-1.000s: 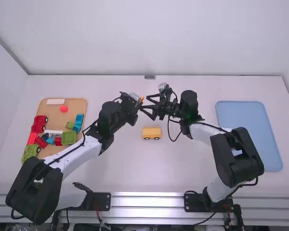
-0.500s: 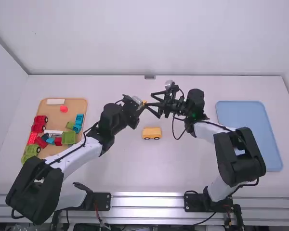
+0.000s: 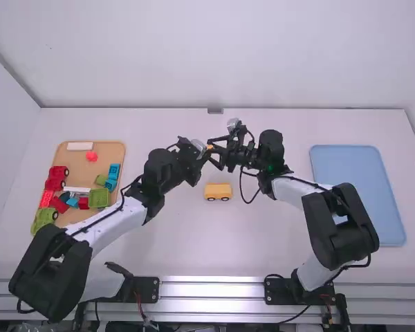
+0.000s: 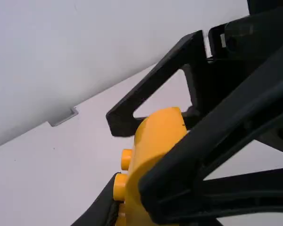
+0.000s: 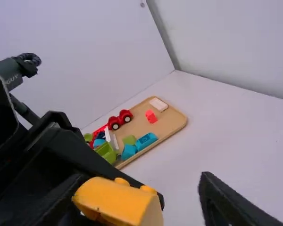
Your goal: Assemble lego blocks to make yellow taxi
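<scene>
In the high view, my left gripper (image 3: 204,152) and my right gripper (image 3: 213,153) meet above the table's middle around a small yellow block (image 3: 209,146). The left wrist view has my left gripper (image 4: 153,217) shut on this yellow block (image 4: 153,146), its studs facing sideways. The right gripper's fingers (image 4: 217,136) stand apart on either side of the block there. In the right wrist view my right gripper (image 5: 142,182) is open, with the block (image 5: 115,200) nearer one of its fingers. A yellow car piece with wheels (image 3: 218,191) rests on the table below.
A wooden tray (image 3: 117,149) at the left holds red, green, blue and white blocks and wheeled pieces. A blue tray (image 3: 357,194) lies at the right. The back wall (image 3: 214,55) rises behind the table.
My right gripper first moved away from the camera and rightward, then came back left to the block. The left gripper shifted slightly right early on, keeping the block. The car piece stayed put.
</scene>
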`<act>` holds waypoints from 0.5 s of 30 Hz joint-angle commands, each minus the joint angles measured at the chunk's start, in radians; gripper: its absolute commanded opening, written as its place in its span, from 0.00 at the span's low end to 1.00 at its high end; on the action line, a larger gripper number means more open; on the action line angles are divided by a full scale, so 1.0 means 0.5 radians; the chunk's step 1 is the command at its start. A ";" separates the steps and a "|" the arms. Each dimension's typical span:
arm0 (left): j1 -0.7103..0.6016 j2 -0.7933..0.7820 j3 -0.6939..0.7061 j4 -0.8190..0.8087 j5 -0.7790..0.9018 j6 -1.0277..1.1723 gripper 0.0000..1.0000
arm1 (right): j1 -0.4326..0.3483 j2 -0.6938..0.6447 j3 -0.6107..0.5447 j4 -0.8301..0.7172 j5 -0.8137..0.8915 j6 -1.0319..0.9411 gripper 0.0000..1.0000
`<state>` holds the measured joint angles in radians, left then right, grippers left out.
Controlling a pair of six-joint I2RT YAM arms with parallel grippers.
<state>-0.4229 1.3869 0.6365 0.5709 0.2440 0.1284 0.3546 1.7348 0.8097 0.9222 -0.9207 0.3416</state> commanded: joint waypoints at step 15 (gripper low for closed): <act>-0.017 0.106 -0.004 0.217 -0.042 -0.069 0.99 | -0.018 -0.043 0.022 -0.019 0.054 -0.117 0.32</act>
<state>-0.4236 1.4380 0.6361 0.6514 0.2241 0.0956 0.3561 1.7329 0.8097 0.9165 -0.8757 0.3096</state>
